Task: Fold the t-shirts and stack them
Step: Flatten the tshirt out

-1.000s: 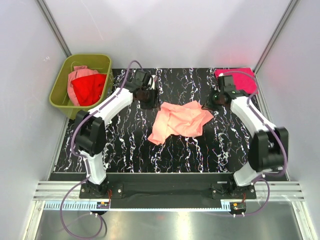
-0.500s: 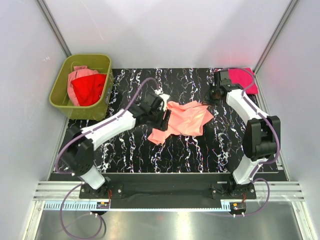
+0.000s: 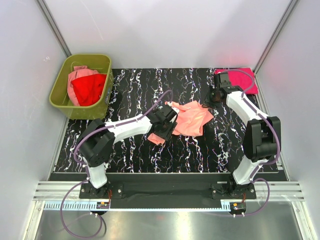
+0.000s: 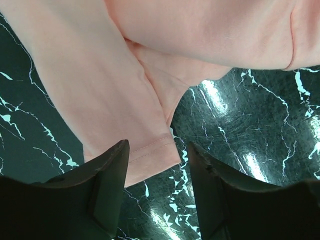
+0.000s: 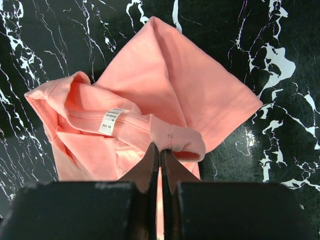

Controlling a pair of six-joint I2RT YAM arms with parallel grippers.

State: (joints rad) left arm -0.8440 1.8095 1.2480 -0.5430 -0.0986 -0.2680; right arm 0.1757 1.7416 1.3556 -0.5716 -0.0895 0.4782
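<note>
A salmon-peach t-shirt [image 3: 189,119] lies crumpled in the middle of the black marbled table [image 3: 135,90]. My right gripper [image 5: 160,150] is shut on its neckband, beside the white label [image 5: 111,121]; in the top view this gripper [image 3: 212,98] sits at the shirt's back right corner. At the shirt's near left end, my left gripper [image 3: 163,129] is open and low. A sleeve hem [image 4: 150,156] lies just ahead of and partly between its dark fingers [image 4: 107,182], ungripped. A folded magenta-pink t-shirt [image 3: 242,79] rests at the back right corner.
An olive-green bin [image 3: 59,96] stands off the table's back left corner, holding a red t-shirt [image 3: 89,89] and a dusty pink one [image 3: 78,75]. Pale walls close in both sides and the back. The left arm's cable [image 3: 150,107] loops over the table.
My left arm swung from the back by the bin forward to the shirt's near left end. The right gripper kept its hold, and the shirt stayed much as it was.
</note>
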